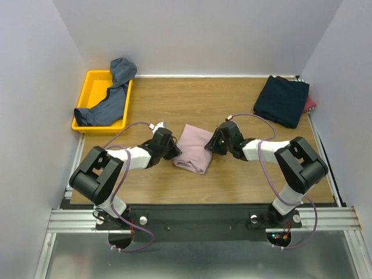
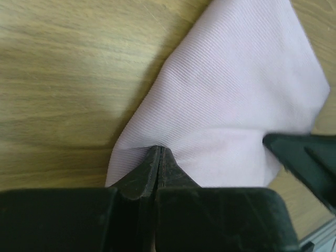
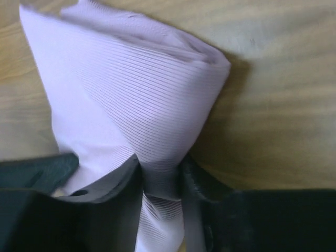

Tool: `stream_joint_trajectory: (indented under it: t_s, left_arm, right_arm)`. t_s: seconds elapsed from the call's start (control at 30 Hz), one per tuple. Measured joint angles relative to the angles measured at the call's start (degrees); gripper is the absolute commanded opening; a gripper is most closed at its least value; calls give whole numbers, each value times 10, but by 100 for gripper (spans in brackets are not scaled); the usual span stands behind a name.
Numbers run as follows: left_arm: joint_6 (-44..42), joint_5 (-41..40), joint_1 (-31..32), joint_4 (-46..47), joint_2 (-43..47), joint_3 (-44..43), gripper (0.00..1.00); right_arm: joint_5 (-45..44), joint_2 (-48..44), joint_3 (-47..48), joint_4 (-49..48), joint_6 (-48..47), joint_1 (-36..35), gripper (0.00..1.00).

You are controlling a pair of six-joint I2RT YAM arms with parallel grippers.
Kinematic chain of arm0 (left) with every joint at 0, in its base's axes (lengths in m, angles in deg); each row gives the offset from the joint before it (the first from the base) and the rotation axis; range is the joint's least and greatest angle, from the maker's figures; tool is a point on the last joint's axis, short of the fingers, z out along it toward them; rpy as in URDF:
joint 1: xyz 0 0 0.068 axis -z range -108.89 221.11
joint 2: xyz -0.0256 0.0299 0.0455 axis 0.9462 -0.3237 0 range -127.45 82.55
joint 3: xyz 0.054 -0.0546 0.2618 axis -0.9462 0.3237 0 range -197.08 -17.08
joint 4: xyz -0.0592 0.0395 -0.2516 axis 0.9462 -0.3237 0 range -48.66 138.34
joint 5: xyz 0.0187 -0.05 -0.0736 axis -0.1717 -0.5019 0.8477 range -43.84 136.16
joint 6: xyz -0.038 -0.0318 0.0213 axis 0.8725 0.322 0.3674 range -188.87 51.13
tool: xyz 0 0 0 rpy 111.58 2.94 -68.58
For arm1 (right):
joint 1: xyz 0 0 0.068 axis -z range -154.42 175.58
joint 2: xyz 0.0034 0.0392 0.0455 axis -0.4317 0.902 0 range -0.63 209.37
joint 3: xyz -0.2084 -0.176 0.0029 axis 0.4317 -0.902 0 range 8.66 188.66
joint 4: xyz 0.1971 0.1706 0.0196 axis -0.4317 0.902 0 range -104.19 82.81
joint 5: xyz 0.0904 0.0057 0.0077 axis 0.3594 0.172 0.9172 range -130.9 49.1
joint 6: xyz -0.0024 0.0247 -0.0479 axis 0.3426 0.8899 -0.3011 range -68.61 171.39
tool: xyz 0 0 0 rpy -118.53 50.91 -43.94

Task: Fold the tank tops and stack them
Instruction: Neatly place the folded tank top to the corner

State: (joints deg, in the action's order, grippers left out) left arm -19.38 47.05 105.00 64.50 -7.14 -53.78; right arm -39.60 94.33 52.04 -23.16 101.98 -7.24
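Wooden worktop (image 1: 197, 99) carries a folded pink tank top (image 1: 195, 150) between both claws; left claw (image 2: 160, 153) pinches its edge, right claw (image 3: 161, 176) clamps a bunched fold.

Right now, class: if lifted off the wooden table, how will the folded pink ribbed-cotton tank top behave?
Probably floppy: the folded pink ribbed-cotton tank top bunches where the right gripper pinches it. Likely light: the left gripper holds only a thin edge. Its layers may sag open between grips.

Bright, even overhead light; soft shadows; wrist views blur at near edges.
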Motion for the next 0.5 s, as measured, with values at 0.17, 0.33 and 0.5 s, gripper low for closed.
stream_joint_trajectory:
  t_s: [0.17, 0.33, 0.5]
  left_arm:
    - [-15, 28, 2, -40, 30, -2, 24]
    - [-60, 50, -9, -132, 98, -84, 26]
    - [-107, 79, -45, -167, 163, -180, 26]
  right_arm:
    - [-48, 49, 71, 28, -50, 2, 6]
    - [-77, 100, 162, 84, -147, 22, 1]
    - [-108, 168, 278, 138, -265, 79, 0]
